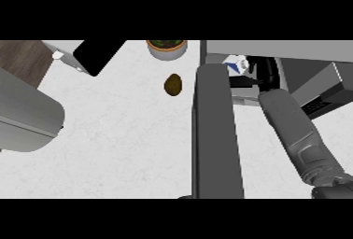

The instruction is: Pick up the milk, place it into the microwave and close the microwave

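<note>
Milk: a small white and blue carton (236,64) sits at the left end of the microwave's open mouth, just beside the door's hinged edge; whether it rests on the oven floor cannot be told.
Right hand: the black hand (262,71) is inside the opening, right against the carton's right side.
Right hand's hold: it cannot be told whether the hand is closed on the carton or has released it; dark shapes merge there.
Right forearm: grey, it rises from the lower right corner and slants up and left into the opening.
Microwave: a grey box (289,49) at the upper right, with a dark keypad on its right part.
Microwave door: wide open, seen as a long dark grey slab (217,140) running from the oven down the middle of the view.
Worktop: white and marbled (124,140), it carries everything.
Brown oval item: it lies (173,84) on the worktop, left of the door and apart from it.
Potted plant: a grey pot (167,48) with green leaves stands at the top edge, above the brown item.
Left side: a large rounded grey shape (27,116) fills the left edge.
</note>
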`<state>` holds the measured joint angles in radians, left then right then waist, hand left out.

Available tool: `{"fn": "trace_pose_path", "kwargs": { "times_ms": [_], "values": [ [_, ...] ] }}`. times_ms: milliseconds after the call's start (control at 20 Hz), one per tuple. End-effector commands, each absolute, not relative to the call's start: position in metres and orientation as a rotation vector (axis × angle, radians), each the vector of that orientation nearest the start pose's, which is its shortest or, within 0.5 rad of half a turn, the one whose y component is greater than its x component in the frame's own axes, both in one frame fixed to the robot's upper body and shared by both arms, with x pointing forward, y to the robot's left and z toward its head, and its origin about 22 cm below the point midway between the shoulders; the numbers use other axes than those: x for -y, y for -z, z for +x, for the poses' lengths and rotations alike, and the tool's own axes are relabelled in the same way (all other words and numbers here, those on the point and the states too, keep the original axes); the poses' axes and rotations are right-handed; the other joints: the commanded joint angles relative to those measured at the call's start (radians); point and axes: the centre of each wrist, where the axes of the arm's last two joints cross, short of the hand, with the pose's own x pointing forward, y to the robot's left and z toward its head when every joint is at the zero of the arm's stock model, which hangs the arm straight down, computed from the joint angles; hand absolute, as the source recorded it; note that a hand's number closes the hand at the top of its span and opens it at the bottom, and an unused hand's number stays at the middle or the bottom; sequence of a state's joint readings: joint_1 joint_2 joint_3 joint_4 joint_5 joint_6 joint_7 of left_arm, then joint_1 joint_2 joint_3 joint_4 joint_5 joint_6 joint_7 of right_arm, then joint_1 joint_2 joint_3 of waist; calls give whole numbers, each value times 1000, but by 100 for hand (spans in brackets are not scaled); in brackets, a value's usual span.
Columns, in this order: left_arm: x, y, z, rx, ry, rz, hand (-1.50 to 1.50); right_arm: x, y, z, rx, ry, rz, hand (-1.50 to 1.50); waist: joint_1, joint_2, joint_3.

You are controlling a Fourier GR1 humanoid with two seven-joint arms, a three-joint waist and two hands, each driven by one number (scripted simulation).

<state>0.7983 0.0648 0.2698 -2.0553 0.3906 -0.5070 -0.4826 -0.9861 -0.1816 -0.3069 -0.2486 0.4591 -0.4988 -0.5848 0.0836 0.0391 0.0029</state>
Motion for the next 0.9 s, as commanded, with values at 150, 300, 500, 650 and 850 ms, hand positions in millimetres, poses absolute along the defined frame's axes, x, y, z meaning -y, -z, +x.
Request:
{"fn": "trace_pose_path", "kwargs": {
  "times_ms": [150,300,500,650,850],
  "values": [
    [-342,-21,48,1942,-111,-35,-150,228,-15,429,1837,-318,-834,-150,22,13,1],
    [-339,-26,56,1953,-95,-41,-150,230,-15,429,1799,-435,-905,-150,32,16,0],
    [-347,-28,50,1935,-50,-66,-150,233,-13,428,1778,-436,-793,-150,49,17,2],
    [-333,-21,62,1928,-28,-102,-150,226,-14,430,1805,-404,-748,-150,36,16,2],
    [-323,-30,68,1948,-17,-122,-150,235,-13,428,1842,-426,-634,-150,28,13,4]
  ]
}}
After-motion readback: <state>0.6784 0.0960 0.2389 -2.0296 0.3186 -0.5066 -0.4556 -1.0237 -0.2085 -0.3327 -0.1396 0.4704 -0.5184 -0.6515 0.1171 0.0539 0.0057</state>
